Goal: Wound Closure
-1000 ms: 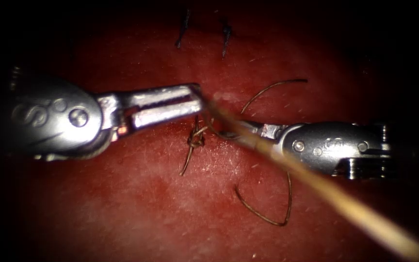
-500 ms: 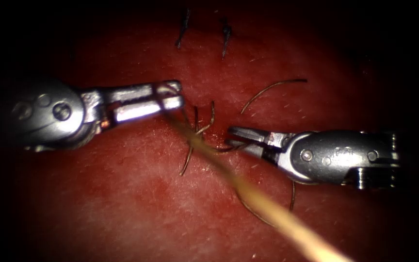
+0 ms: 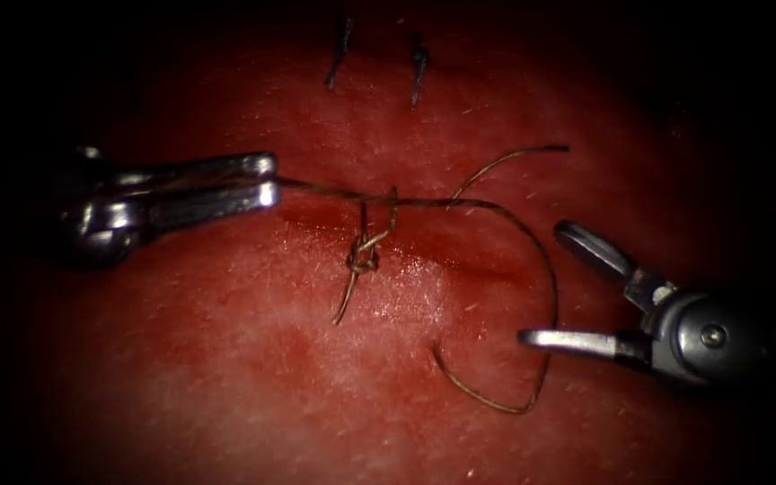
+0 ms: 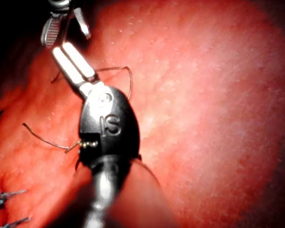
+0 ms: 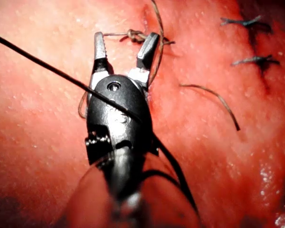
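My left tool (image 3: 267,184) lies on the left over the tissue (image 3: 226,359), jaws shut on the thread (image 3: 334,192). From there the thread runs right, passes above a tied knot (image 3: 363,260), then curves down in a wide loop (image 3: 532,395) on the tissue. My right tool (image 3: 557,289) sits at the lower right with its jaws spread wide and nothing gripped; the loop passes between the jaw tips. The left wrist view has the shut left tool (image 4: 61,51). In the right wrist view the open right tool (image 5: 126,45) is just short of the knot (image 5: 133,34).
Two dark older stitches (image 3: 339,54) (image 3: 417,67) sit at the far edge of the tissue, and appear again as stitches (image 5: 249,21) in the right wrist view. A loose curved thread piece (image 3: 505,157) lies right of the knot. Red fluid (image 3: 460,256) wets the cut beside the knot.
The left tool drew back to the left with the thread. The right tool's jaws opened and it withdrew down and right from the knot. The blurred foreground strand is gone.
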You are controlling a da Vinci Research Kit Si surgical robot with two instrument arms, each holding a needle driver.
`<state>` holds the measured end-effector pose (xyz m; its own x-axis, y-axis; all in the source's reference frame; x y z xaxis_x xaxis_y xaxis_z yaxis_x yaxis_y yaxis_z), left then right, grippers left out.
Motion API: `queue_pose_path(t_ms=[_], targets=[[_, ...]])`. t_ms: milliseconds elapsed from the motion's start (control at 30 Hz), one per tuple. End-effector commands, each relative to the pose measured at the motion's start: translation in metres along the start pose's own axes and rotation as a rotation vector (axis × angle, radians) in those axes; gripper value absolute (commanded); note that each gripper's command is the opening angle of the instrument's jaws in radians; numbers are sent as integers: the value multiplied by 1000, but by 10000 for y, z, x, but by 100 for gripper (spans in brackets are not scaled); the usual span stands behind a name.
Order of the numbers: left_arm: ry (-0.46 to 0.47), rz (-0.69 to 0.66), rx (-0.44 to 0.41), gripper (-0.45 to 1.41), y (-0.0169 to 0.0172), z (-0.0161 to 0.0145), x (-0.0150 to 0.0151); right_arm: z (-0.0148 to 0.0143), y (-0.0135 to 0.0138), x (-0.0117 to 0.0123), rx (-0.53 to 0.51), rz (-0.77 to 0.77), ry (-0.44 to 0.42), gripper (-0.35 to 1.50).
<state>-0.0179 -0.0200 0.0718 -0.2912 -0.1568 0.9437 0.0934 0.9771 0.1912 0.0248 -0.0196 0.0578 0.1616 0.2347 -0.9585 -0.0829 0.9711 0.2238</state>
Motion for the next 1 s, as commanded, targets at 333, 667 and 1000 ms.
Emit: queue_pose_path(t_ms=[333, 667, 1000], targets=[[27, 3, 110, -45, -34, 7, 12, -13, 46, 14, 4, 55, 114, 108], [-15, 61, 189, -45, -36, 27, -13, 85, 110, -78, 114, -193, 171, -35], [193, 312, -74, -45, -1, 12, 23, 134, 41, -82, 200, -177, 254, -35]])
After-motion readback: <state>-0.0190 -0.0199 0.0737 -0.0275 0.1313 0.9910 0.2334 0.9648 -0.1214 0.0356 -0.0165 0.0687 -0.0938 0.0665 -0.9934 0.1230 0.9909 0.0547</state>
